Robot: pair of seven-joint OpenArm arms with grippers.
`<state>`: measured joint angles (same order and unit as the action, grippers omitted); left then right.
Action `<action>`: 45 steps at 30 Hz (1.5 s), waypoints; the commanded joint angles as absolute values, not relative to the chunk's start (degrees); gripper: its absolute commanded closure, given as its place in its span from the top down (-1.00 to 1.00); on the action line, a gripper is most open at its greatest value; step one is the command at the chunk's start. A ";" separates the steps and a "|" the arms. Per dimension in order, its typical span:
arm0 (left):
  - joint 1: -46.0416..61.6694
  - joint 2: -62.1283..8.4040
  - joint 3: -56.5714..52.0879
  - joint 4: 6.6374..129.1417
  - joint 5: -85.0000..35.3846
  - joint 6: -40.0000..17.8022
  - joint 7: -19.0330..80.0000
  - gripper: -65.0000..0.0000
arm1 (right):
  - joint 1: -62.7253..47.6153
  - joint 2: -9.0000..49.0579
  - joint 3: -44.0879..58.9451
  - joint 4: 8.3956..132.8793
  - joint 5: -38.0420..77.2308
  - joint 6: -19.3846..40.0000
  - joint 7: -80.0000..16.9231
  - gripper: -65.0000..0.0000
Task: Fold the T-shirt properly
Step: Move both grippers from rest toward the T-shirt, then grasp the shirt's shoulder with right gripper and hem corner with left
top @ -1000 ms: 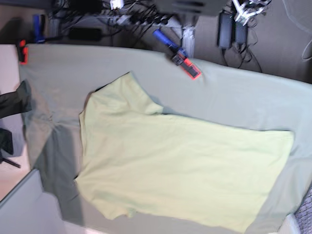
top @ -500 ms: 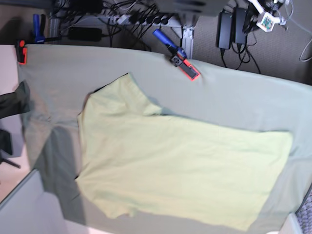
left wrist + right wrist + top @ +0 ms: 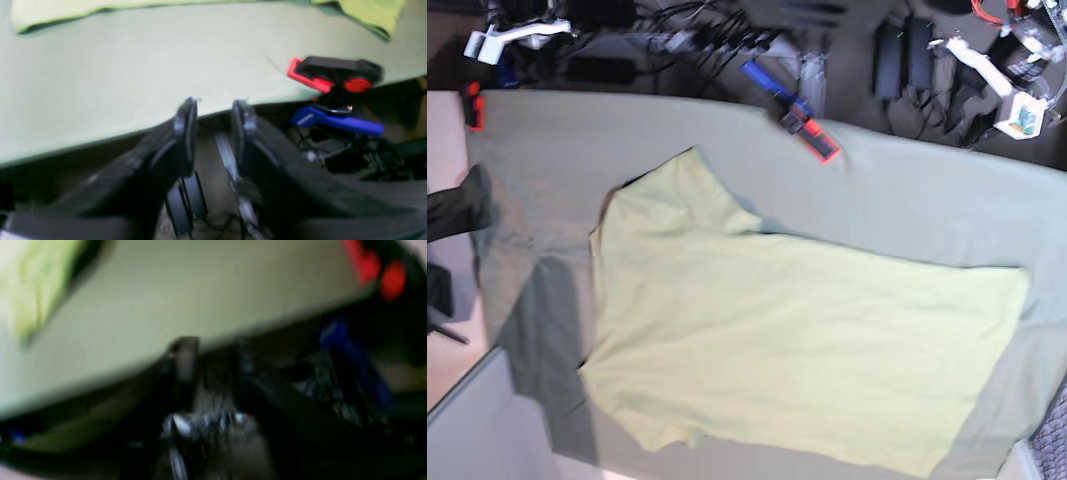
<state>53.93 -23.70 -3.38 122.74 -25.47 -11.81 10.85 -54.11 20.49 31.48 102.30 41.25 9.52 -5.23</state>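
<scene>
The T-shirt [image 3: 797, 340] lies spread flat on the grey-green sheet [image 3: 907, 200], nearest the camera. Beyond it, a red-and-blue clamp [image 3: 799, 118] grips the sheet's far edge. My left claw [image 3: 213, 110] and right claw [image 3: 213, 350] hang released past that edge, holding nothing.

- left gripper [image 3: 213, 113]: two dark, near-black fingers [image 3: 185, 123], flat and tapering to narrow rounded tips, broadening toward the base.
- right gripper [image 3: 213, 353]: same dark twin-finger shape, heavily blurred.
- base view: white angular arm parts on the left arm [image 3: 987, 65] and the right arm [image 3: 512, 38].
</scene>
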 commanded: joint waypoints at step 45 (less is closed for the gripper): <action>18.00 -33.04 -3.57 93.32 -32.99 -4.99 14.46 -0.20 | -23.62 -3.03 14.28 93.36 34.09 8.95 -7.25 -0.73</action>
<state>18.48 -32.18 -3.07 92.38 -32.73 -5.17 15.62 -23.79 -3.03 14.17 92.49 33.80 9.13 -8.43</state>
